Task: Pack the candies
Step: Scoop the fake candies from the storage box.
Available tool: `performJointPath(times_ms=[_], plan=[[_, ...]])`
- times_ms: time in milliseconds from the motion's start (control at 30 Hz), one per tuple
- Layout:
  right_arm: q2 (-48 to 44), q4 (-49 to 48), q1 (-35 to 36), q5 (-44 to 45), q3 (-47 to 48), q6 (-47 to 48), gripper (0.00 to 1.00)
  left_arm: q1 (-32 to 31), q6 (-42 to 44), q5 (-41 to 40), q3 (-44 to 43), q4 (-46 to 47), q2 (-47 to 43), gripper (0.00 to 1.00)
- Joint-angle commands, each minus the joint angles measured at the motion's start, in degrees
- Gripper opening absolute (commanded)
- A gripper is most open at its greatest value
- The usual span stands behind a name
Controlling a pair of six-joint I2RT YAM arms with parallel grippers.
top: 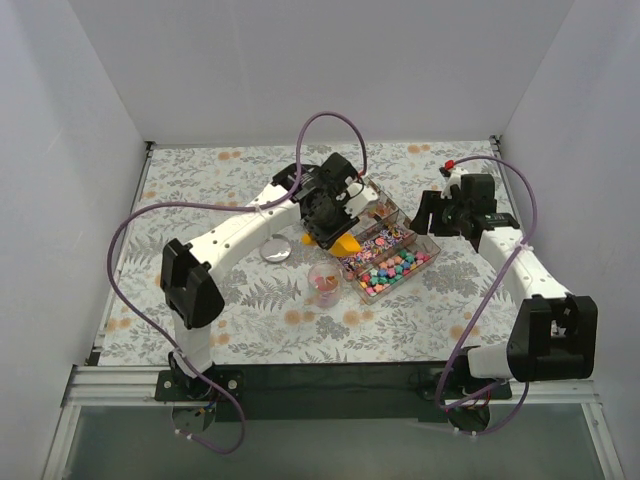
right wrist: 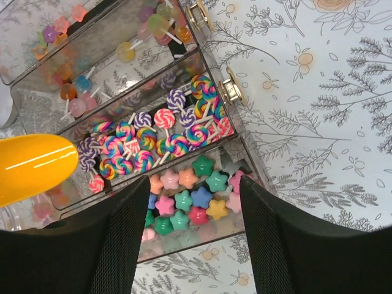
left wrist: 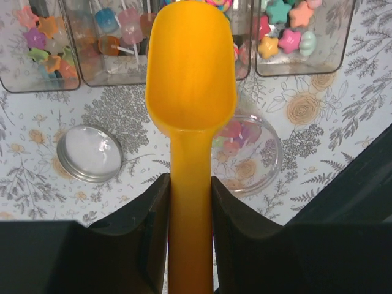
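The candies fill a clear compartment box [top: 385, 250]: star sweets [right wrist: 196, 196], swirl lollipops [right wrist: 147, 138] and round lollipops [right wrist: 131, 49]. My left gripper [left wrist: 191, 184] is shut on the handle of an orange scoop [left wrist: 191, 73]. The scoop bowl is empty and hangs beside a small clear jar [left wrist: 248, 153] holding a few pink candies. In the top view the scoop [top: 343, 243] sits between the box and the jar [top: 325, 285]. My right gripper [right wrist: 193, 202] is open and empty above the star compartment at the box's right end; it also shows in the top view [top: 430, 215].
A round jar lid [left wrist: 89, 153] lies flat on the flowered tablecloth left of the jar, also in the top view [top: 277, 248]. The box has metal clasps [right wrist: 231, 90] on its right side. White walls enclose the table.
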State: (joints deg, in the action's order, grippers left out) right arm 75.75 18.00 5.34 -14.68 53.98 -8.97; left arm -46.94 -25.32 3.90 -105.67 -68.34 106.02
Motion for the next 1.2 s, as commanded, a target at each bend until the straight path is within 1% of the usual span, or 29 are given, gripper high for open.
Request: performJointPath(times_ms=[0,133,400,433,733,933,1067,1167], plan=[[1.9,-1.8,0.5,1.7,3.8,3.3,0.66,0.0,1.9,-2.8,-7.5,-5.5,2.7,0.0],[4.8,-3.3,1.1,3.2,4.9,4.9,0.65,-0.4,3.0,-3.3,-10.0,-7.0,5.5,0.0],[9.2,-5.4,2.0,3.1,6.3,7.6,0.63,-3.4,6.4,-3.3,-10.4,-6.9,8.1,0.0],[10.0,-5.7,2.0,3.2,6.6,7.8,0.63,-3.5,6.5,-5.5,-10.8,-7.4,8.8,0.0],[15.2,-7.0,3.2,5.7,8.7,12.4,0.61,-4.6,7.7,-10.3,-12.2,-8.1,12.2,0.0],[18.7,-7.4,3.8,5.4,10.2,14.0,0.52,-5.3,7.7,-11.5,-12.5,-8.5,13.7,0.0],[19.7,-7.4,4.0,5.4,10.3,14.9,0.44,-5.7,8.4,-12.1,-13.1,-8.1,13.3,0.0],[19.9,-7.4,4.1,5.0,10.3,15.0,0.41,-6.0,8.6,-12.0,-13.4,-8.1,12.8,0.0]])
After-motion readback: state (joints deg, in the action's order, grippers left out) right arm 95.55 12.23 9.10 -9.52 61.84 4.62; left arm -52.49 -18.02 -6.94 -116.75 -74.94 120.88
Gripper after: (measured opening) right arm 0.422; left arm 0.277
